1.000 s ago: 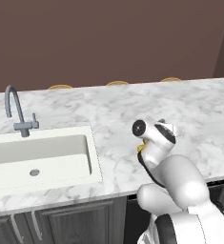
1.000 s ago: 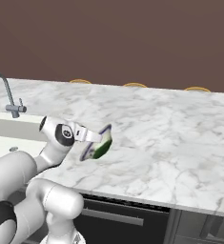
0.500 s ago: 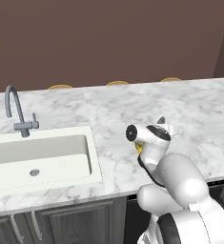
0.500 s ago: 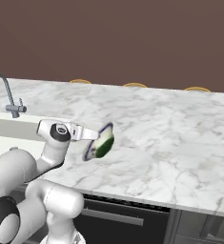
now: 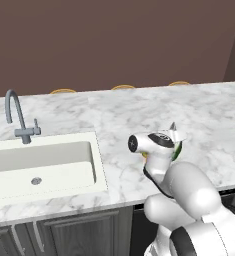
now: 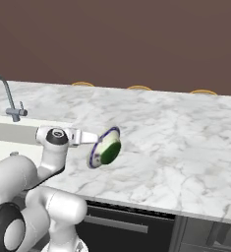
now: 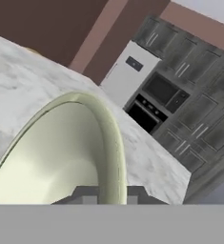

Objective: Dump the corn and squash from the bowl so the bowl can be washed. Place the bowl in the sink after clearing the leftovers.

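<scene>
Gripping the bowl [image 6: 105, 147] by its rim, the pincer [image 6: 90, 138] is clamped nearly closed. It holds the bowl tipped on edge above the marble bench [image 6: 176, 133], right of the sink [image 5: 44, 165].

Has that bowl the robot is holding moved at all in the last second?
Yes. The bowl, clamped by its rim in the gripper, has lifted slightly and tipped further onto its edge above the marble counter, which has stayed put.

I'm looking across a white marble counter [image 5: 139, 110]; a plain dark brown wall [image 5: 114, 45] rises behind it. Three tan chair backs [image 5: 123, 87] peek over the counter's far edge. Below the counter's near edge, I see dark grey cabinet doors [image 5: 69, 235].
</scene>
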You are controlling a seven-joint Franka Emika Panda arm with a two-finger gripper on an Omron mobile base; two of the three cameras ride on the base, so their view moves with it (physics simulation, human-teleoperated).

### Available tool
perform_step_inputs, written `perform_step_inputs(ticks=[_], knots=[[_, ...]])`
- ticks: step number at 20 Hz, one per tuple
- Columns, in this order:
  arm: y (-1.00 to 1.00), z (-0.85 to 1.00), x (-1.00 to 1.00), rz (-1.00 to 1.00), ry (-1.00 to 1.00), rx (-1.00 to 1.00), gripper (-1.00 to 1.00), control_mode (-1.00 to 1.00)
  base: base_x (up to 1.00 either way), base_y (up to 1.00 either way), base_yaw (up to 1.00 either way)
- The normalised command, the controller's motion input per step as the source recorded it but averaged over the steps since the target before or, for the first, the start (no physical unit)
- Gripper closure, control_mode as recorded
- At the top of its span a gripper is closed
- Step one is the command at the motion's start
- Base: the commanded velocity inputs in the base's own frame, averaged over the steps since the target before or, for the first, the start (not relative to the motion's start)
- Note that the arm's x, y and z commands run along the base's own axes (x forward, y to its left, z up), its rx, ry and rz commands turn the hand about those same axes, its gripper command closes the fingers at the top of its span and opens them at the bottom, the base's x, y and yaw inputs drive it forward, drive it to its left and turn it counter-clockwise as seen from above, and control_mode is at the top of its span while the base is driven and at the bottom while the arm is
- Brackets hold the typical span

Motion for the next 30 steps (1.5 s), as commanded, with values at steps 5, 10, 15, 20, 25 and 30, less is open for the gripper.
perform_step_inputs(ticks=[5, 10, 15, 20, 25, 30], knots=[[0.0, 0.08, -0.07, -0.05, 0.11, -0.13, 1.0, -1.0, 0.0, 0.0, 0.0], [0.0, 0.22, -0.27, -0.08, 0.06, -0.12, 1.0, -1.0, 0.0, 0.0, 0.0], [0.0, 0.38, -0.42, -0.07, 0.0, -0.12, 1.0, -1.0, 0.0, 0.0, 0.0], [0.0, 0.41, -0.39, -0.05, 0.0, -0.1, 1.0, -1.0, 0.0, 0.0, 0.0], [-0.02, 0.28, -0.45, 0.0, -0.13, 0.02, 1.0, -1.0, 0.0, 0.0, 0.0], [0.0, 0.33, -0.35, 0.0, -0.18, 0.3, 1.0, -1.0, 0.0, 0.0, 0.0]])
